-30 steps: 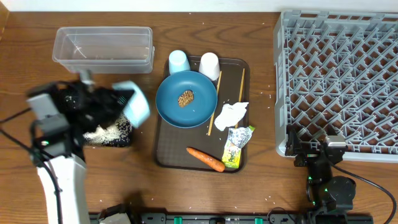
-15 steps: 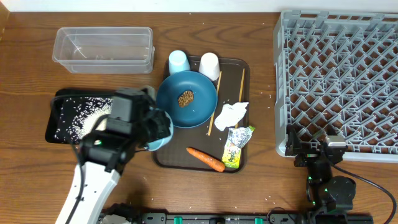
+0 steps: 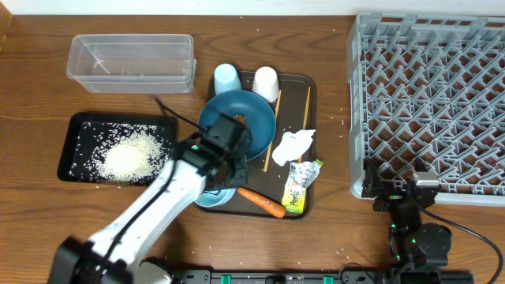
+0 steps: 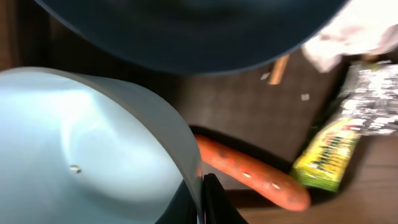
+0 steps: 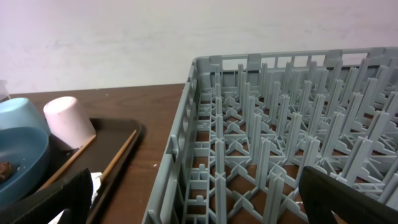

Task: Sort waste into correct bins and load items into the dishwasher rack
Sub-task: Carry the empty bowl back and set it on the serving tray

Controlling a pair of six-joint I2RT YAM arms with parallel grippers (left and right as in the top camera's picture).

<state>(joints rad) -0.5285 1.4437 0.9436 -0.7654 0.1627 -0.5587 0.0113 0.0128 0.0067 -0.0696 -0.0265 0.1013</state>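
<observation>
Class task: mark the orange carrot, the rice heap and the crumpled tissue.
orange carrot (image 3: pixel 264 203), overhead view, middle of its length.
rice heap (image 3: pixel 126 157), overhead view, centre of the heap.
crumpled tissue (image 3: pixel 293 145), overhead view, its middle.

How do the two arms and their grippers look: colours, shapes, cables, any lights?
The left arm has a long white link with black joints and wrist; a thin black cable trails from it. The right arm is black and compact, with small green lights and a looping black cable. Its fingers are dark.
</observation>
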